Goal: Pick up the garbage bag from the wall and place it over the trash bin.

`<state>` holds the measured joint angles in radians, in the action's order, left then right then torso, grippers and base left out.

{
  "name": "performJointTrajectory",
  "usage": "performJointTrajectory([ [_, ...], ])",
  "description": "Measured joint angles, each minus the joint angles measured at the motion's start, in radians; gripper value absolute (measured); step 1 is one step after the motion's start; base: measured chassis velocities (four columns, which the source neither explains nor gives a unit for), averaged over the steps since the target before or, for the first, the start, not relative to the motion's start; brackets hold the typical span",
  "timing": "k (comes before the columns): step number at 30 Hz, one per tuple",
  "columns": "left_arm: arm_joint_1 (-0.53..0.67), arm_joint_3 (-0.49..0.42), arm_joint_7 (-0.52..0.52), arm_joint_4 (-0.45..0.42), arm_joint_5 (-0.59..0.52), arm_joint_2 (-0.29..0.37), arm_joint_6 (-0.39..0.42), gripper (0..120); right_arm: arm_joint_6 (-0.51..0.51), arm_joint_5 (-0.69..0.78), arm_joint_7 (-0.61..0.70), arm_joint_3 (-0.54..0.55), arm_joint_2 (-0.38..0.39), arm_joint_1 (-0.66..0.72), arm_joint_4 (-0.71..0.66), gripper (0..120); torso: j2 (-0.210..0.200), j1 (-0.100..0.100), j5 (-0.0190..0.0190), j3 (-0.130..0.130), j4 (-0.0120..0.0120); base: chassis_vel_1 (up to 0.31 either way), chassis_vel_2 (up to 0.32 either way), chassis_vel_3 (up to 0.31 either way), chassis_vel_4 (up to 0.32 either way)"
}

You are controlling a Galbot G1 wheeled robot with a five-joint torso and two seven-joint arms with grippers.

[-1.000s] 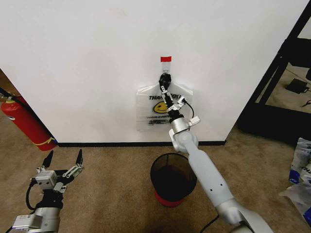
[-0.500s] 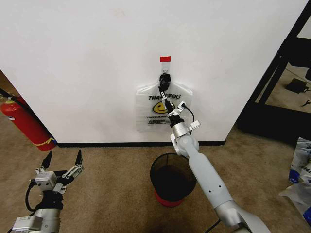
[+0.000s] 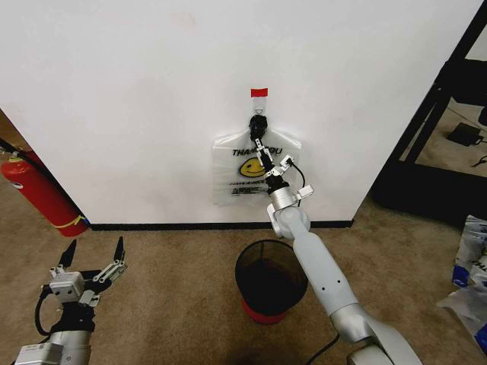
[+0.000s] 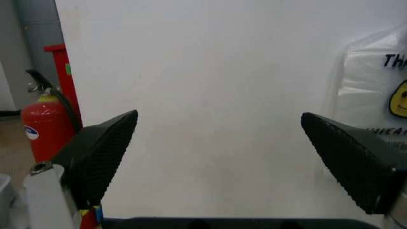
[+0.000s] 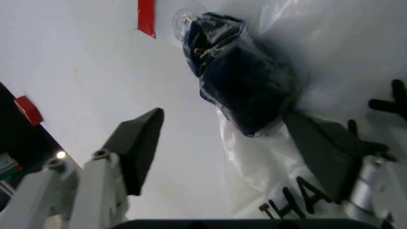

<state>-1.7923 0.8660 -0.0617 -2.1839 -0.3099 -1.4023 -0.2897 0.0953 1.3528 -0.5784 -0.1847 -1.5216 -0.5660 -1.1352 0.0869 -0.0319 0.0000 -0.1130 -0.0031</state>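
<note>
One bag (image 3: 237, 175) hangs flat on the wall (image 3: 137, 106), gathered handles bunched on the hook (image 3: 260, 122) just under the tape (image 3: 259, 92). Long axis runs vertical: handles up, closed bottom edge down, printed face outward, smiley and "THANK" text upright.

Right gripper (image 3: 265, 152) is raised against the bag's upper middle, just below the hook, tips pointing up along the bag. Right wrist view: fingers (image 5: 137, 143) spread apart, nothing clamped; the dark bunched handle knot (image 5: 239, 86) sits just ahead of the gap, nearer one finger, which lies against the plastic. Cannot tell if the other finger touches wall or bag.

Bin (image 3: 272, 280) stands on the carpet directly below the gripper, beside the right forearm, well apart from the bag.

Left gripper (image 3: 93, 262) low and far off to the side, fingers wide apart, empty, facing the wall. Extinguisher (image 3: 39, 194) beyond it.
</note>
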Motion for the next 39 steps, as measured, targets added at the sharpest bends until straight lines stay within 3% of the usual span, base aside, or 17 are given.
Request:
performJointTrajectory([
  [6, 0.006, 0.0, 0.001, 0.011, -0.002, 0.007, 0.0, 100, 0.0, -0.018, -0.013, -0.004, 0.001, -0.004, 0.006, 41, 0.0, 0.0, 0.0, 0.0, 0.0, 0.0, 0.0, 0.0, 0.0],
  [9, 0.008, -0.002, 0.002, 0.014, -0.002, 0.009, 0.0, 100, 0.0, -0.025, -0.015, -0.006, 0.001, -0.007, 0.005, 36, 0.0, 0.0, 0.0, 0.0, 0.0, 0.0, 0.0, 0.0, 0.0],
  [24, 0.015, -0.018, 0.002, 0.032, 0.003, 0.012, 0.0, 100, 0.001, -0.038, -0.026, -0.034, 0.011, -0.014, -0.009, 34, 0.0, 0.0, 0.0, 0.0, 0.0, 0.0, 0.0, 0.0, 0.0],
  [28, 0.018, -0.024, 0.003, 0.035, 0.009, 0.009, 0.001, 100, 0.001, -0.044, -0.033, -0.037, 0.018, -0.019, -0.01, 25, 0.0, 0.0, 0.0001, 0.0, -0.0001, 0.0, 0.0, 0.0, 0.0],
  [32, 0.02, -0.027, 0.003, 0.036, 0.011, 0.007, 0.001, 100, 0.001, -0.048, -0.035, -0.038, 0.019, -0.019, -0.009, 22, 0.0, 0.0, 0.0001, 0.0, -0.0001, 0.0, 0.0, 0.0, 0.0],
  [36, 0.021, -0.03, 0.005, 0.041, 0.015, 0.004, 0.0, 100, 0.003, -0.057, -0.036, -0.039, 0.019, -0.019, -0.009, 8, 0.0, 0.0, 0.0001, 0.0, -0.0001, 0.0, 0.0, 0.0, 0.0],
  [39, 0.021, -0.031, 0.005, 0.042, 0.016, 0.003, -0.001, 100, 0.003, -0.058, -0.036, -0.039, 0.019, -0.018, -0.009, 7, 0.0, 0.0, 0.0001, 0.0, -0.0001, 0.0, 0.0, 0.0, 0.0],
])
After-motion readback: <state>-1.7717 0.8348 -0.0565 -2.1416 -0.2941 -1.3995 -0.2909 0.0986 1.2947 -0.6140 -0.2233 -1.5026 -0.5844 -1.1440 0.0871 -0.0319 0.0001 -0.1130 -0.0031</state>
